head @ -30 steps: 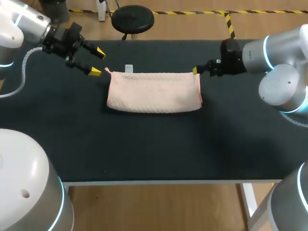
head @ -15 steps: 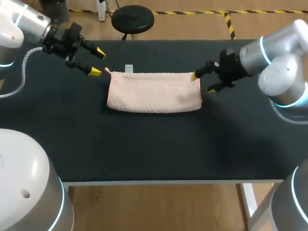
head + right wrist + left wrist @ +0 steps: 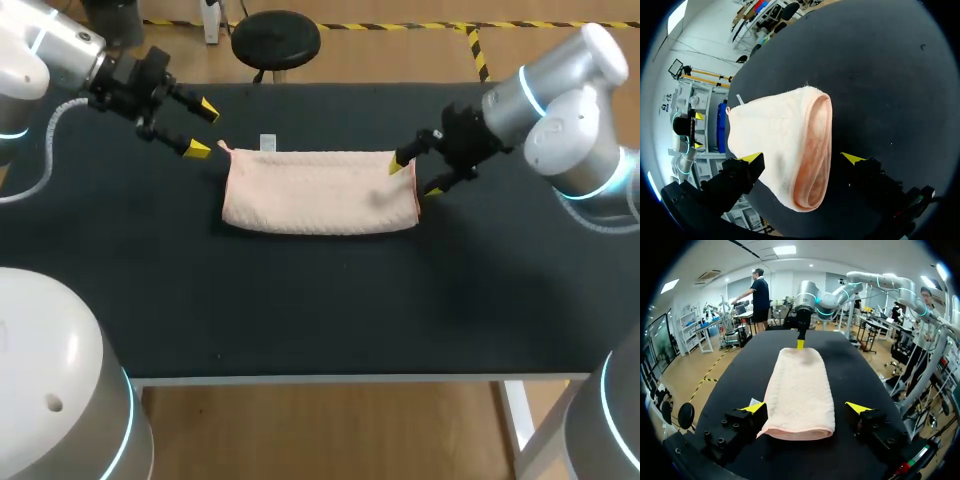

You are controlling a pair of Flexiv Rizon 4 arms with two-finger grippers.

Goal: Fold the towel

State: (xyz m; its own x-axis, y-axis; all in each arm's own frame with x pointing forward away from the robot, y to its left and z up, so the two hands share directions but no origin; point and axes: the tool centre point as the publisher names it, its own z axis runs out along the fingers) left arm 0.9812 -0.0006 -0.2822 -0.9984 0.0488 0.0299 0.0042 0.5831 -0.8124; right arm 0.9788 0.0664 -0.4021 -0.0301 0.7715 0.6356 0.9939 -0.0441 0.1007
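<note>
a: where's the towel?
b: folded into a long band, flat on the black table.
a: the pincers?
b: left gripper spread wide, holding nothing, just off the left end. right gripper also spread, straddling the right end, nothing clamped.

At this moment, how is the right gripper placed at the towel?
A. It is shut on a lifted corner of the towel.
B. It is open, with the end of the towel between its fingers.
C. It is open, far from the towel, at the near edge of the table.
B: in the right wrist view the right gripper has its yellow tips wide apart, and the folded end of the towel lies on the table between them.
</note>
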